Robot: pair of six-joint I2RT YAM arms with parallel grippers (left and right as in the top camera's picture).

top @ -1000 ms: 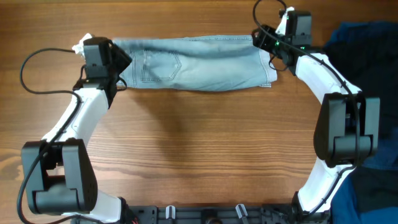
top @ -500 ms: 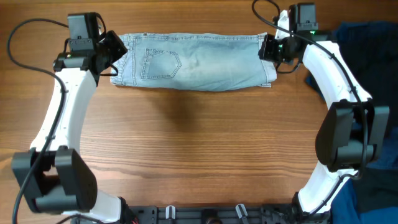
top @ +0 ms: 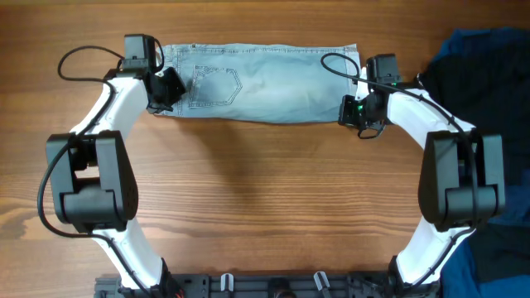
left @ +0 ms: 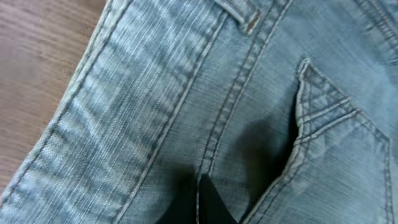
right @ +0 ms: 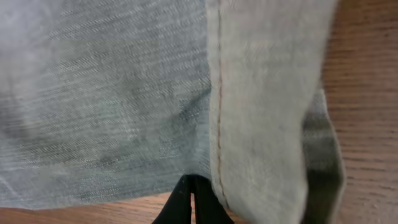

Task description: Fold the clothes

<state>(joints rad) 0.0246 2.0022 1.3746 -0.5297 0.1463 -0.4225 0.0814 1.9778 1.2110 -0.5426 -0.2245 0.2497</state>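
The clothes (top: 265, 83), pale blue denim shorts, lie flat along the far side of the table, with the waistband to the left and a patch pocket (top: 217, 85) facing up. My left gripper (top: 168, 89) is at the waistband end, its jaws shut. In the left wrist view its tips (left: 199, 186) rest on the denim (left: 143, 93) beside the pocket seam, and no cloth shows between them. My right gripper (top: 352, 112) is at the near right corner, by the leg hem. Its shut tips (right: 191, 183) meet the denim's (right: 112, 106) near edge over bare wood.
A dark royal-blue garment (top: 484, 58) is heaped at the right edge of the table, with darker cloth (top: 507, 244) below it. Bare wooden tabletop (top: 265, 190) stretches in front of the shorts. Cables loop off both wrists.
Both grippers closed and moved from the far corners of the shorts toward their near edge. The shorts now lie flatter and straighter.
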